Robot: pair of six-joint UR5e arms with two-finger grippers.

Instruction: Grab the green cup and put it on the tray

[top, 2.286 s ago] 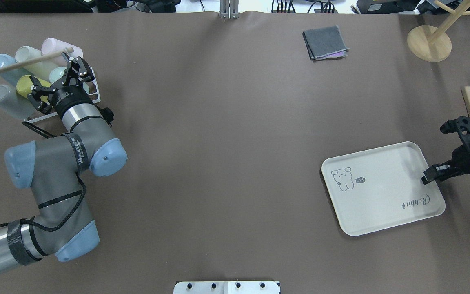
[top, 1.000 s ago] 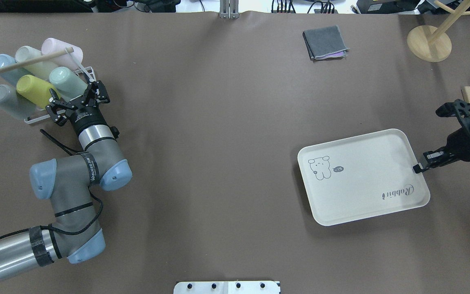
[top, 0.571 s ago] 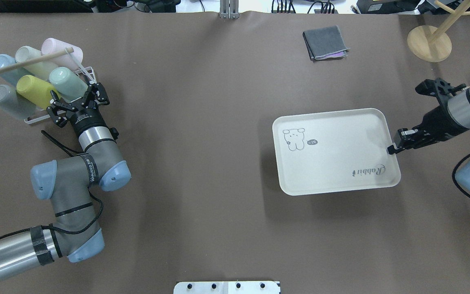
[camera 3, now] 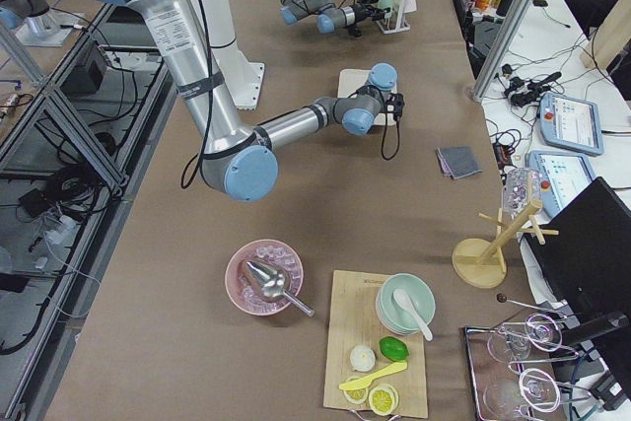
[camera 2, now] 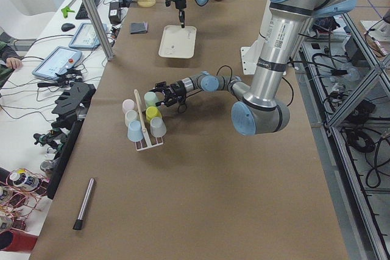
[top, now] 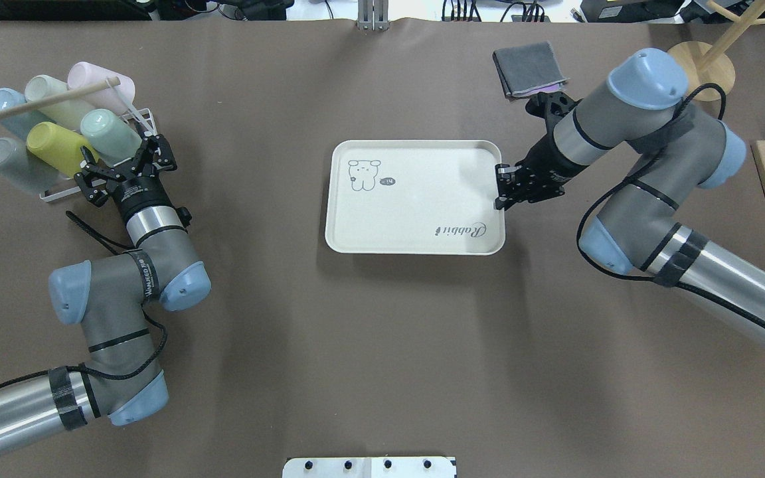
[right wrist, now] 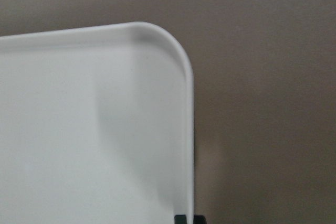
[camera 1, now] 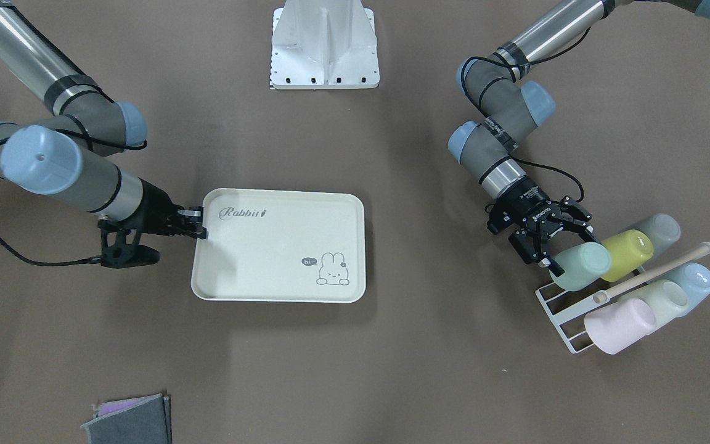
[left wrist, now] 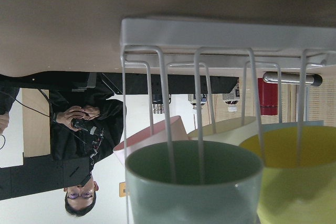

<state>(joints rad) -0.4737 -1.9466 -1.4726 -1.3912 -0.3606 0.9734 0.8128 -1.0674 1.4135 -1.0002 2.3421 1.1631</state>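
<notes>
**Clearance check**

Upper left, overhead view: yellow-green cup [top: 54, 145] sits just left of the green cup [top: 109, 135]. Wires of the white rack [left wrist: 220, 30] run into its mouth, and a wooden rod [top: 40, 101] crosses further up. To the right, bare bench [top: 256, 166] reaches the central tray [top: 416, 219].

Right gripper [camera 1: 198, 225] is pinched onto the short edge of the tray [camera 1: 281, 246], at the "Rabbit" lettering end. Over on the other side, the left gripper [camera 1: 569, 250] has its jaws spread right at the near end of the green cup [camera 1: 584, 266]. That cup stands upside down in a white wire rack [camera 1: 561, 316], touching a yellow-green cup [camera 1: 627, 246]. Pink [camera 1: 620, 325], pale [camera 1: 660, 299], blue [camera 1: 694, 280] and grey [camera 1: 660, 227] cups fill the rest, with a wooden stick [camera 1: 657, 271] running across. A folded grey cloth [camera 1: 130, 422] sits at the bottom edge.
</notes>
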